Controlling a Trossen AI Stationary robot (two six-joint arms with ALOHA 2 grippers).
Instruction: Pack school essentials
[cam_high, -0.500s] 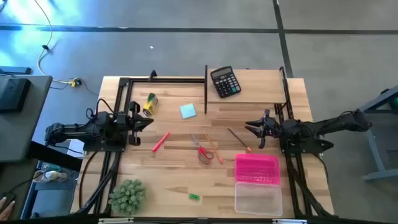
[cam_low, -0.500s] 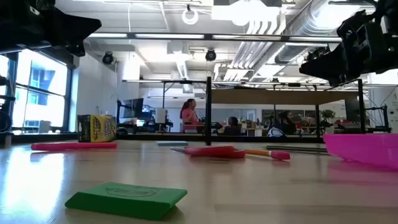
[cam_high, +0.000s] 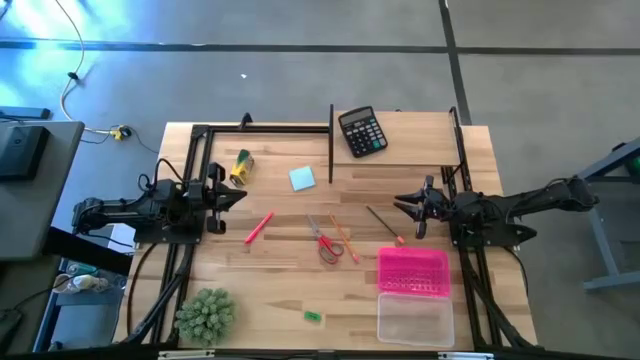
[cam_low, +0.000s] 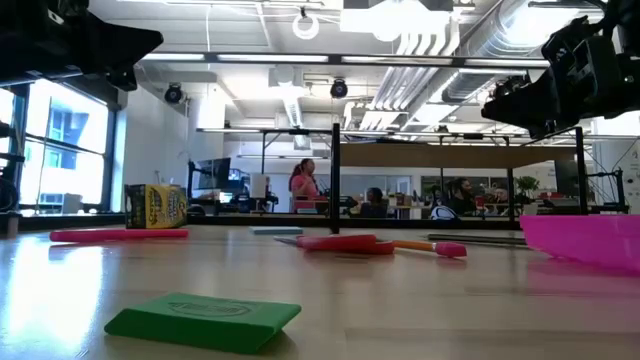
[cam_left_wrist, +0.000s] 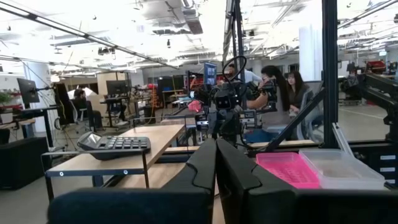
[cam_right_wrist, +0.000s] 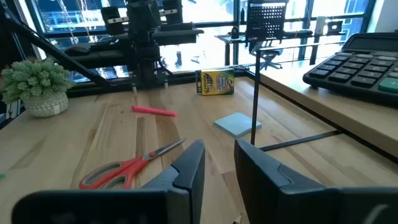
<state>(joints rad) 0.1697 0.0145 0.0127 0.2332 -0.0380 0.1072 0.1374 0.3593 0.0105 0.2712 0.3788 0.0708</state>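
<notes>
Behind the worktop (cam_high: 290, 290) is an open office with desks, and some people sit there far away; they have no part in the work.

On the wood, the biggest thing is the pink box (cam_high: 412, 270), with its clear lid (cam_high: 413, 318) lying just beside it on the near side. I judge the box stands open like this so that the small things can be dropped in from above. I take this box as the landmark.

Both arms wait at the two sides of the worktop, above the wood. The right gripper (cam_high: 414, 208) hangs near the box, on its far side; its fingers (cam_right_wrist: 189, 165) stand a little apart and hold nothing. The left gripper (cam_high: 230, 196) is well apart from the box, at the other side; its fingers (cam_left_wrist: 205, 165) are pressed together and also empty. Nothing is packed yet, so I think the task is only at its beginning.

The essentials lie loose on the wood, each apart, probably so each can be picked alone. The scissors (cam_high: 326, 243) and the pencils (cam_high: 345, 240) lie just beside the box, toward the left arm. One thin pencil (cam_high: 384, 224) lies between the box and the right gripper. The notepad (cam_high: 302, 178) and the pen (cam_high: 259, 227) are farther away, and the crayon box (cam_high: 241, 166) is farthest. The eraser (cam_high: 313, 317) lies toward the near edge.
</notes>
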